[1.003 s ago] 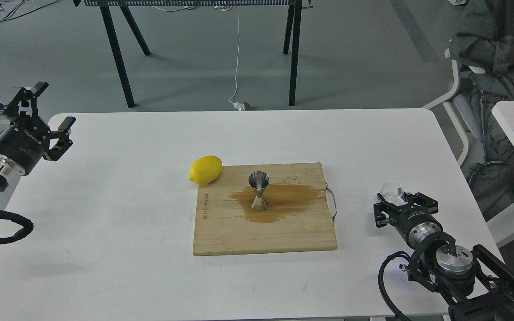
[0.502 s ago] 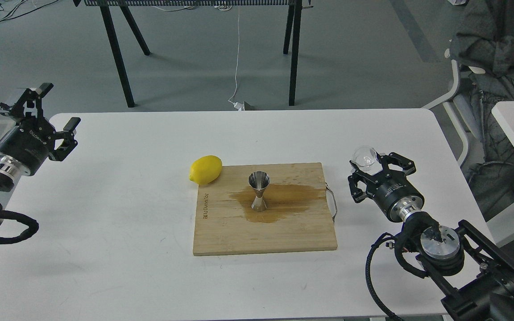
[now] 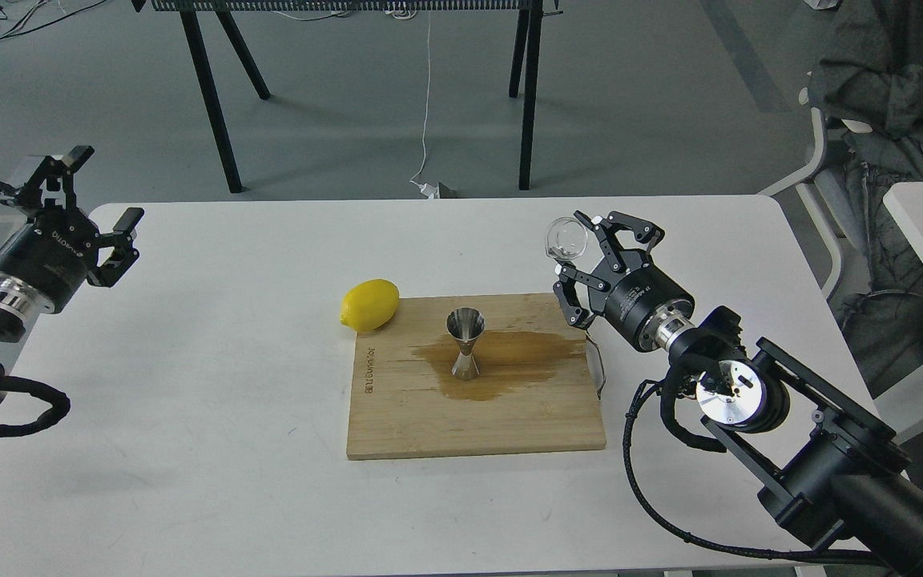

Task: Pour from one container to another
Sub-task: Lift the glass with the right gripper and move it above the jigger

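The steel hourglass jigger [image 3: 465,344] stands upright near the middle of a wooden cutting board [image 3: 473,417], in a brown wet stain [image 3: 525,357]. My right gripper [image 3: 582,252] hovers above the table just past the board's far right corner, shut on the small clear cup [image 3: 566,238], which is held upright with its rim facing up. The cup is up and to the right of the jigger, well apart from it. My left gripper [image 3: 89,196] is raised over the table's far left edge, open and holding nothing.
A yellow lemon [image 3: 369,304] lies on the white table [image 3: 213,449] touching the board's far left corner. A metal handle [image 3: 596,365] sticks out of the board's right side. A seated person [image 3: 894,88] and another table are at the right.
My right arm has swung up and leftward from the table's right edge, carrying the clear cup toward the board. The left gripper has barely shifted.
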Controlling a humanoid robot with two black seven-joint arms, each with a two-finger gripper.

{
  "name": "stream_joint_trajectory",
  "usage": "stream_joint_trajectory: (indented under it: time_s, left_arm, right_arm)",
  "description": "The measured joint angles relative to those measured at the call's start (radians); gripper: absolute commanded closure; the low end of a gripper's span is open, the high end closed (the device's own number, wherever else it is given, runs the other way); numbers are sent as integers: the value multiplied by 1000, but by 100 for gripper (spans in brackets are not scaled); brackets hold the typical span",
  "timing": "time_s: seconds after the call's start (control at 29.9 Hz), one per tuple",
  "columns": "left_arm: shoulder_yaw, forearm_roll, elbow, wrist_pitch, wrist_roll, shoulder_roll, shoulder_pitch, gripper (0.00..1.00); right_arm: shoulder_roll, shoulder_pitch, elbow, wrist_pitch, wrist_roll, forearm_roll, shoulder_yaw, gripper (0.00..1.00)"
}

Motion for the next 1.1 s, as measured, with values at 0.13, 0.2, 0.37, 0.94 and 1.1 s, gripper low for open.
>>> stream_joint_trajectory:
  time_s: [0.13, 0.2, 0.37, 0.94, 1.1]
  left_arm:
    - [0, 0, 0, 0, 0, -3, 1, 0]
    - [0, 0, 0, 0, 0, -3, 2, 0]
    - [1, 0, 0, 0, 0, -3, 2, 0]
    - [3, 2, 20, 0, 0, -14, 0, 0]
    - [3, 2, 20, 0, 0, -14, 0, 0]
  right_arm:
    - [2, 39, -1, 1, -2, -60, -51, 60]
    - [3, 55, -1, 1, -3, -86, -77, 60]
    - [2, 96, -1, 1, -7, -135, -138, 60]
    - [-1, 197, -13, 1, -18, -297, -286, 60]
    - [-1, 236, -24, 1, -21, -332, -338, 60]
